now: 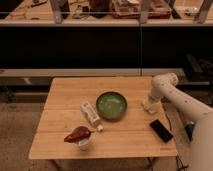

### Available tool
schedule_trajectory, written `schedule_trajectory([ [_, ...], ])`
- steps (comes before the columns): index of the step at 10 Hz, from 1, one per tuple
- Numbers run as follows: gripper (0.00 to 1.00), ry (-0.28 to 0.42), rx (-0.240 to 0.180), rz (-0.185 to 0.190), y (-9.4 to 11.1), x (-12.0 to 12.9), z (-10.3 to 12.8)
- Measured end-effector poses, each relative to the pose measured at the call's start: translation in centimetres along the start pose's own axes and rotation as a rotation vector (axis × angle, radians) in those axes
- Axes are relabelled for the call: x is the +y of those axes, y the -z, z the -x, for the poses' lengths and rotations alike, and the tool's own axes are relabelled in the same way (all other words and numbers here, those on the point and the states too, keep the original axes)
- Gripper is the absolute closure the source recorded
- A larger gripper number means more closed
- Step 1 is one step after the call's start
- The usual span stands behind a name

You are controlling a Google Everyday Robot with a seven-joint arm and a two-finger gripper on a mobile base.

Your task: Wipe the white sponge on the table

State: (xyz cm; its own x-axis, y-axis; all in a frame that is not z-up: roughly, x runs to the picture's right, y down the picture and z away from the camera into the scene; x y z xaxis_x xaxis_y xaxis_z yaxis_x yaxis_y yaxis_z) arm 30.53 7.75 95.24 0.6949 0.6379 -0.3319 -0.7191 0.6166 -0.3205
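The light wooden table fills the middle of the camera view. My white arm comes in from the right and bends down to the table's right side. The gripper is low over the top, just right of the green bowl. A small off-white pad, the white sponge, shows at the gripper's tip against the wood. The gripper hides most of it, and I cannot tell how it is held.
A long white printed bottle lies left of the bowl, with its white cap at its near end. A red-brown object rests on a white cup near the front edge. A flat black object lies front right. Shelving stands behind.
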Motion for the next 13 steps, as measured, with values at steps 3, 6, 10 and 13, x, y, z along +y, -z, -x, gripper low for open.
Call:
schedule_trajectory([
  [3, 1.00, 0.009, -0.006, 0.007, -0.3, 1.1, 4.5],
  [6, 1.00, 0.078, -0.018, 0.024, -0.1, 4.3, 7.2],
  [10, 1.00, 0.198, -0.042, 0.067, 0.5, 9.1, 5.0],
  [13, 1.00, 0.213, -0.049, 0.078, 0.9, 9.3, 1.7],
])
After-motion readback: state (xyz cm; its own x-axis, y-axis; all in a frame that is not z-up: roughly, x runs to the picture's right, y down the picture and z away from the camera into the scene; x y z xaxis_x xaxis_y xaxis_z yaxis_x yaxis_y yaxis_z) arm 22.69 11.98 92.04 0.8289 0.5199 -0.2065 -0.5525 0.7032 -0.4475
